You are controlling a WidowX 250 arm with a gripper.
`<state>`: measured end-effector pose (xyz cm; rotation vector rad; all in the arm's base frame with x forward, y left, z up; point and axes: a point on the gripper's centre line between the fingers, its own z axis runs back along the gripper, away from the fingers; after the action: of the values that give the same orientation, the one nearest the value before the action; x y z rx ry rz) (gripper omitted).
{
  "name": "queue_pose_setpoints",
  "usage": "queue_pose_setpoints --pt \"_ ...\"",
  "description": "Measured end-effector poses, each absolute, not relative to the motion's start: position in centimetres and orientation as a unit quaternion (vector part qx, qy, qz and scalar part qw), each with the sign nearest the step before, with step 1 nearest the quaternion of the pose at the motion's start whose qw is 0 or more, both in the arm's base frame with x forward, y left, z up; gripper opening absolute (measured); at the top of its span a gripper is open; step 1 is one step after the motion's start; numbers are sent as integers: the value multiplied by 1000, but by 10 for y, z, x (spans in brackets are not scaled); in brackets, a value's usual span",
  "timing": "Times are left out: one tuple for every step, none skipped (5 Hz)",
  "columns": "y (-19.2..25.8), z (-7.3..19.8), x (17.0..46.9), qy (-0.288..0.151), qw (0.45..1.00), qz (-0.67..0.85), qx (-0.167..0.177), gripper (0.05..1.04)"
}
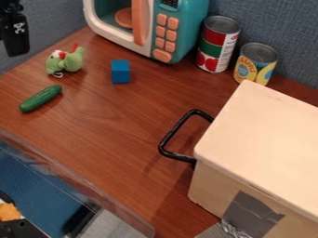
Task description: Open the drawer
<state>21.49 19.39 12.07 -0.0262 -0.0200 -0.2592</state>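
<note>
Drawer in the boxy cream unit (267, 135): its black handle (175, 128) juts from the left side. Going left to right, the black, hard-edged pincer (17, 50) hangs at the upper left; I cannot tell how far open it is or whether it has hold of anything. Next come a smooth green cucumber (41, 98), a fuzzy green plush toy (65, 61), a sharp-cornered blue block (120, 71), a rounded teal-and-white toy microwave (194, 25) with peach buttons, then two metal cans, one red and green (217, 44), one yellow (255, 62). The unit has softly rounded corners and grey tape (251, 214) on its front. A clear strip (93, 196) edges the brown wood-grained surface (99, 139) at the lower left; bare grain runs between cucumber and handle, and the yellow can stands just behind the unit. From the pincer, the handle lies well apart, toward the right and nearer the camera, past the plush and block.
</note>
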Motion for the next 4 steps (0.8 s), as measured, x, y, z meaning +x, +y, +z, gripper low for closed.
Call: queue_pose_setpoints --pt "190 112 214 -3 991 -130 -29 1000" --pt "139 110 215 -31 980 -185 -67 1000" --pt "95 110 214 -65 975 -191 -95 1000" --pt "70 101 220 -87 975 -170 -118 1000"
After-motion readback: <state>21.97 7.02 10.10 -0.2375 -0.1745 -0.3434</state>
